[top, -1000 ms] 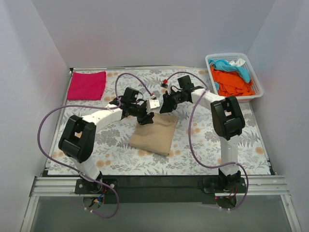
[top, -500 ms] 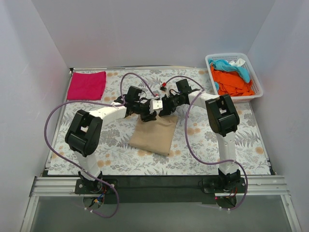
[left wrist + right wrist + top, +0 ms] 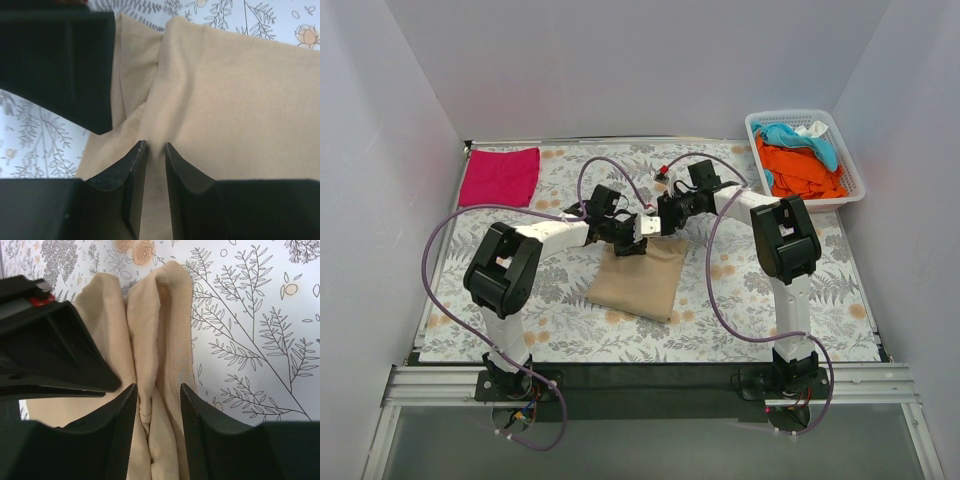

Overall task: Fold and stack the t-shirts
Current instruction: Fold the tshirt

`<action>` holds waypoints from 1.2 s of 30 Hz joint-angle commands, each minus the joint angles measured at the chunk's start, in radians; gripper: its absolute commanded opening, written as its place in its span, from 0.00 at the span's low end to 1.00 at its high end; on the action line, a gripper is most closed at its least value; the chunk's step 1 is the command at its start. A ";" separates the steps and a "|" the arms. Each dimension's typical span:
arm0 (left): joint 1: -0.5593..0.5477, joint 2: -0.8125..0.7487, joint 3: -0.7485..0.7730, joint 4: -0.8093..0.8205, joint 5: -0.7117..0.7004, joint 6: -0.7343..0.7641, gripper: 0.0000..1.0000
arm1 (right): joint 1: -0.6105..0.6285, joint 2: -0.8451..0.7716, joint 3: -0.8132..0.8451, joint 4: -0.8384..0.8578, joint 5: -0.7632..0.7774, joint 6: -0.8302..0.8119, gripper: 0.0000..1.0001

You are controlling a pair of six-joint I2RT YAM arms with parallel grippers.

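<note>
We are seeing the left end effector (image 3: pixel 154 146) with its fingers nearly pressed together, pinching a thin ridge of the tan shirt (image 3: pixel 240 100). The right end effector (image 3: pixel 157 387) is pinching the same shirt at its bunched hem, with a thicker roll of cloth filling its gap.

Both are now working side by side at the shirt's far edge. Over the last second they have been closing in on each other, and the left arm's elbow has been swinging inward. The shirt is lying mid-desk (image 3: pixel 550 290), already folded down to a small rectangle and looking unshifted.

We are reading this as both arms taking a paired grip on the far edge, either for one last fold toward us or for a lift. The pink shirt (image 3: pixel 500 176) is lying folded at the far left corner, a likely stack spot. The basket (image 3: pixel 756 133) at far right is holding more clothes, so much of the task is remaining.
</note>
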 commanded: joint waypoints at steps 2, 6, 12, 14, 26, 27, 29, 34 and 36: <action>-0.004 0.001 0.013 -0.011 -0.005 0.017 0.19 | -0.001 -0.068 -0.004 0.033 -0.048 0.009 0.39; -0.004 0.010 0.017 -0.013 -0.016 0.012 0.23 | 0.011 -0.039 -0.009 0.030 -0.015 -0.003 0.40; -0.006 0.003 0.022 -0.011 -0.013 0.008 0.33 | 0.018 -0.003 -0.030 0.032 0.071 -0.048 0.32; -0.006 -0.005 0.022 -0.009 -0.010 0.008 0.33 | 0.019 0.007 -0.032 0.030 0.084 -0.054 0.27; -0.009 0.064 0.066 -0.020 -0.039 0.035 0.22 | 0.028 0.021 -0.055 0.029 0.097 -0.082 0.25; -0.009 0.067 0.070 -0.029 -0.037 0.038 0.20 | 0.028 0.024 -0.053 0.027 0.097 -0.082 0.25; -0.009 0.069 0.077 -0.057 -0.033 0.049 0.11 | 0.030 0.024 -0.050 0.027 0.099 -0.085 0.25; -0.011 0.005 0.067 -0.100 0.015 0.054 0.00 | 0.031 0.024 -0.050 0.026 0.097 -0.094 0.25; -0.011 -0.046 0.059 -0.102 0.016 0.041 0.00 | 0.030 0.024 -0.053 0.026 0.097 -0.095 0.25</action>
